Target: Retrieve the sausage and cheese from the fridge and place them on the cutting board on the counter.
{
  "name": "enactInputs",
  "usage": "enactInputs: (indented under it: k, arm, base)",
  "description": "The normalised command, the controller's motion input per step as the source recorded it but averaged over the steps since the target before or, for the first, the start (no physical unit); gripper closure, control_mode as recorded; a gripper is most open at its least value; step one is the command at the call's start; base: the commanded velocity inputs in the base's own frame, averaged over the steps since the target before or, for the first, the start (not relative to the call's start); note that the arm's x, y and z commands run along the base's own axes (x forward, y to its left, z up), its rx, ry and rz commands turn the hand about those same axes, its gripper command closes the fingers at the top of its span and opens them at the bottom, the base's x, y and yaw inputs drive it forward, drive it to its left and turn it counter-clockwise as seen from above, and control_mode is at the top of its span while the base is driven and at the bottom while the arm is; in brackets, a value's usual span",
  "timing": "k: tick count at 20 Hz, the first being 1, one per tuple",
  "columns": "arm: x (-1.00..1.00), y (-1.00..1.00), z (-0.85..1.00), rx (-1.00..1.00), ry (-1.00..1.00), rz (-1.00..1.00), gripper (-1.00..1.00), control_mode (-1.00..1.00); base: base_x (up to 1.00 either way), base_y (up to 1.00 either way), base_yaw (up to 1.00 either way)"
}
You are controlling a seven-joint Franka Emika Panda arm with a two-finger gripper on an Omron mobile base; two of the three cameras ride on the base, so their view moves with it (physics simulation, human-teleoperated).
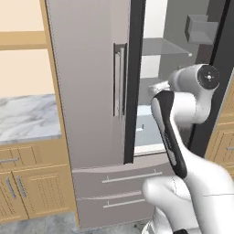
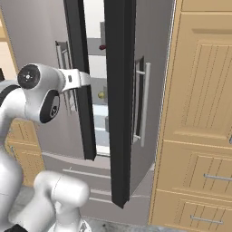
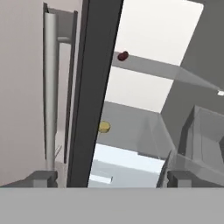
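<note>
Gripper [image 3: 106, 179] jaws spread wide, grasping nothing, touching nothing; sausage [image 3: 123, 55] and cheese [image 3: 104, 127] half hidden behind fridge [image 1: 91, 91] door edge.

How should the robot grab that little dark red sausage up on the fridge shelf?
A guess: grip the sausage across its short middle, coming straight in from the open front of the fridge. It lies on a grey shelf, right beside the dark door edge, so there is little room on that side. The gripper is open wide, far wider than the sausage.
</note>
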Motion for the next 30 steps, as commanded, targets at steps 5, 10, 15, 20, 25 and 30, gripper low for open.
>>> enactInputs:
  k: [5, 10, 15, 20, 25, 30]
  arm:
    - [0.9, -0.05, -0.32, -0.14, 0.19, -0.28, -1.0, -1.0]
    - [0.96, -0.36, -0.15, -0.07, 0.2, -0.24, -1.0, -1.0]
    - [0.65, -0.54, -0.33, -0.03, 0.13, -0.16, -1.0, -1.0]
    - [0.53, -0.43, -0.36, -0.03, 0.05, -0.11, -1.0, -1.0]
    - [-0.01, -0.81, -0.36, -0.02, 0.0, -0.11, -1.0, -1.0]
    - [-0.54, -1.0, -0.34, 0.0, 0.0, -0.15, -1.0, -1.0]
  base:
    - [0.0, 0.0, 0.0]
    - [0.0, 0.0, 0.0]
    - [0.0, 0.0, 0.0]
    - [0.0, 0.0, 0.0]
    - [0.0, 0.0, 0.0]
    - [0.0, 0.0, 0.0]
